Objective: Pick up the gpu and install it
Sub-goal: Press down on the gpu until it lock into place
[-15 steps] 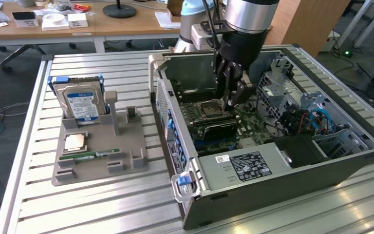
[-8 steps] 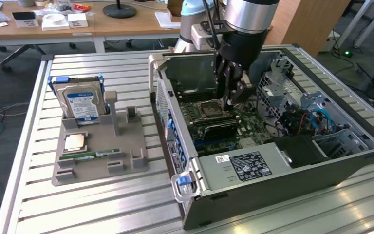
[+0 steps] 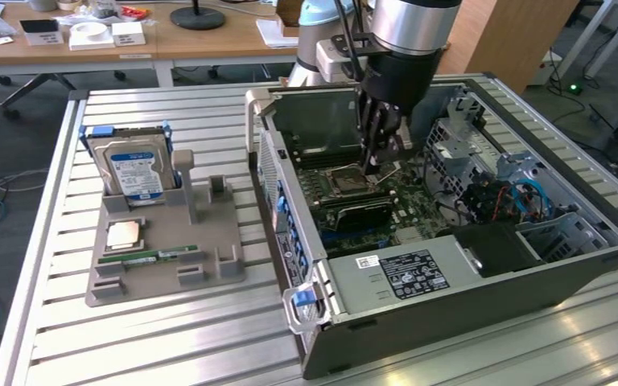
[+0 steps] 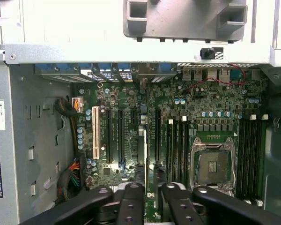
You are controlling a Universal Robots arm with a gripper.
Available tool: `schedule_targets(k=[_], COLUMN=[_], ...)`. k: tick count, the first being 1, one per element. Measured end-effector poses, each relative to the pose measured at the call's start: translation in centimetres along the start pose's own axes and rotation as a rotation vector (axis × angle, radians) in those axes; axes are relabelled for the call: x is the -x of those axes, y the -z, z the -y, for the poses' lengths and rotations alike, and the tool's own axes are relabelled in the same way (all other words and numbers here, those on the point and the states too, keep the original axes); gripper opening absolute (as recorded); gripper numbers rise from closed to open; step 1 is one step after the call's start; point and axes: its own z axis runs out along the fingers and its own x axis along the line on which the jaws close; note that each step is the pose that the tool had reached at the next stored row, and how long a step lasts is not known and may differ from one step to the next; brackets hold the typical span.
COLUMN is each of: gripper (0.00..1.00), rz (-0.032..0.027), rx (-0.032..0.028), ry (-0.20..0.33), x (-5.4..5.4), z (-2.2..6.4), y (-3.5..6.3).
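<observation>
The gpu [image 4: 142,145] stands on edge on the motherboard [image 4: 131,93] inside the open computer case [image 3: 566,265]. In the wrist view it appears as a thin grey strip running along the expansion slots. My gripper [image 4: 150,176] hangs just above it, and its black fingers [image 4: 133,197] are a small gap apart, with green board showing between them. The card's edge lies next to one finger; I cannot tell whether they touch. In the exterior view the gripper [image 3: 376,165] reaches down into the case, next to the bare CPU socket [image 3: 347,178].
A grey parts holder [image 3: 158,265] on the slatted table holds an upright hard drive [image 3: 132,173], a CPU chip [image 3: 125,234] and a green memory stick [image 3: 158,256]. Drive cages and cables [image 3: 502,197] crowd the case on the exterior view's right.
</observation>
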Motion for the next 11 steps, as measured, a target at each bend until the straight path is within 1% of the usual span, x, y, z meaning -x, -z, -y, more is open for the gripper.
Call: schedule_targets(k=[2,4,5,7,8,11], gripper=[0.14,0.14,0.11,0.11,0.11,0.11], rz=[0.0,0.0,0.0,0.0,0.0036,0.0038], rx=[0.0,0.0,0.0,0.0,0.0002,0.0002], ry=[0.0,0.0,0.0,0.0,0.0,0.0], x=[0.0,0.0,0.0,0.0,0.0,0.0], z=[0.0,0.0,0.0,0.0,-0.02,-0.03], y=[0.0,0.0,0.0,0.0,-0.7,-1.25])
